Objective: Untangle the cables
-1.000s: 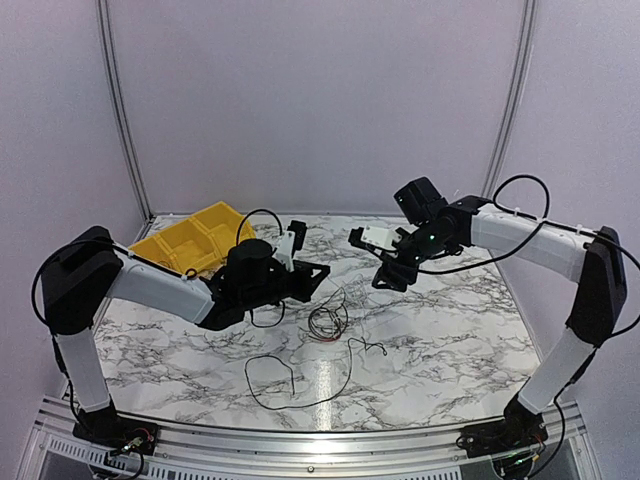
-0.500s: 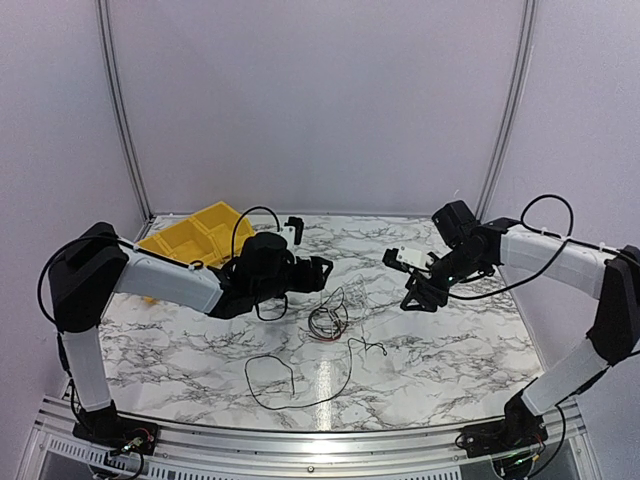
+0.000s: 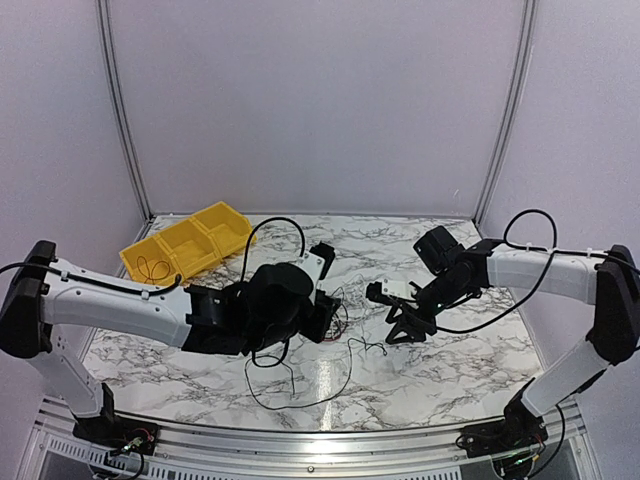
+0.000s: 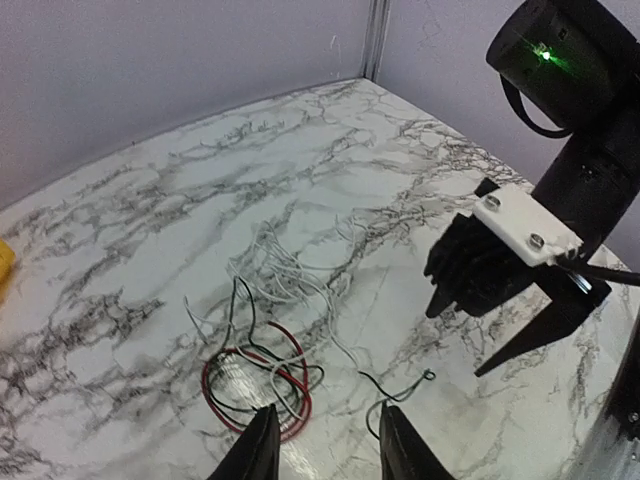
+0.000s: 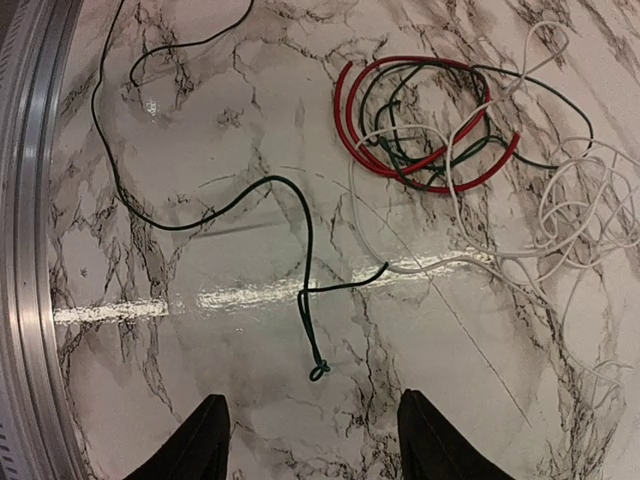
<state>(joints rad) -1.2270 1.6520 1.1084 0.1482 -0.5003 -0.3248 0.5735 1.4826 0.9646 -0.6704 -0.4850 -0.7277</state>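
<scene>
While both claws hang above the marble table (image 3: pixel 470 365) with nothing in them, the cables (image 4: pixel 262 372) lie about the middle of it, a little toward the near edge and well apart from the yellow bin (image 3: pixel 185 245) at the far left corner. The left claw (image 4: pixel 325 450) is released, its fingers parted high above the table. I see no wire pinched between them, and the coil lies well below the fingers. The right claw (image 5: pixel 315 450) is likewise released and bare, poised over the dark green strand (image 5: pixel 300 230), whose tip ends in a small knotted eye lying by itself on bare marble. The red coil sits looped with dark wires through it, and the white strands (image 5: pixel 570 200) sprawl from it toward the far edge in loose, overlapping curls. A long black wire (image 3: pixel 290 392) trails off toward the near edge. These wires look very light and limp, with only a slight spring holding their loops. They should lift with no effort, but would probably slip from flat pads or drag the whole knot along if pulled hard. The likeliest hold, to my eye, is the free dark green tip, taken just behind its eye, while the other claw pins the red coil's outer arc so the strand can be drawn out slowly.
</scene>
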